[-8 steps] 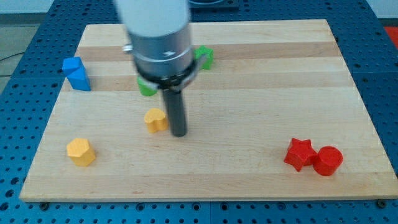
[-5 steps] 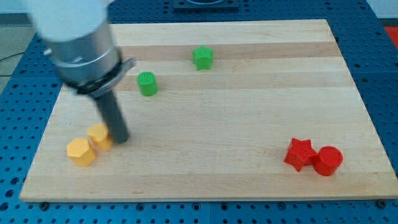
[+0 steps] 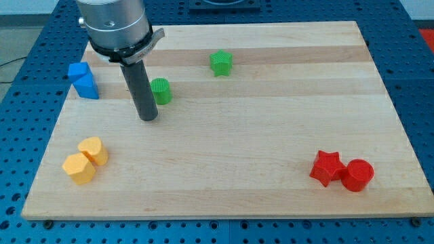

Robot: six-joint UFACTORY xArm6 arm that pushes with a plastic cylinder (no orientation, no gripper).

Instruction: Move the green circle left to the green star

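Right now the small green ribbed plastic cylinder, the task's green circle (image 3: 161, 90), stands upright on the pale wooden counter (image 3: 271, 135) in its upper-left part, and the green star-shaped plastic block (image 3: 220, 63) sits well apart from it toward the view's upper right. The robot's dark rod reaches down from the metal collar at the view's top left, and its tip (image 3: 148, 117) rests on the wood just beside the green circle, on that block's lower-left side, seemingly touching or nearly touching it; which of the two cannot be told. The arm carries no jaws, so there is nothing released or clenched to report, only a bare rod that shoves. Judging by its look, the green circle is a light, rigid printed piece that should slide easily on the smooth wood, and being round it will likely roll off the rod sideways if struck off centre. Nothing can take hold of it; the contact point should be the flank facing away from wherever it has to go, with the push aimed through its centre. Its grooved wall may give the rod a little grip. Elsewhere lie two blue plastic blocks (image 3: 83, 79) at the left edge, two yellow-orange plastic blocks (image 3: 85, 160) touching each other near the lower left, and a red star block (image 3: 327, 167) touching a red cylinder (image 3: 357, 175) at the lower right.
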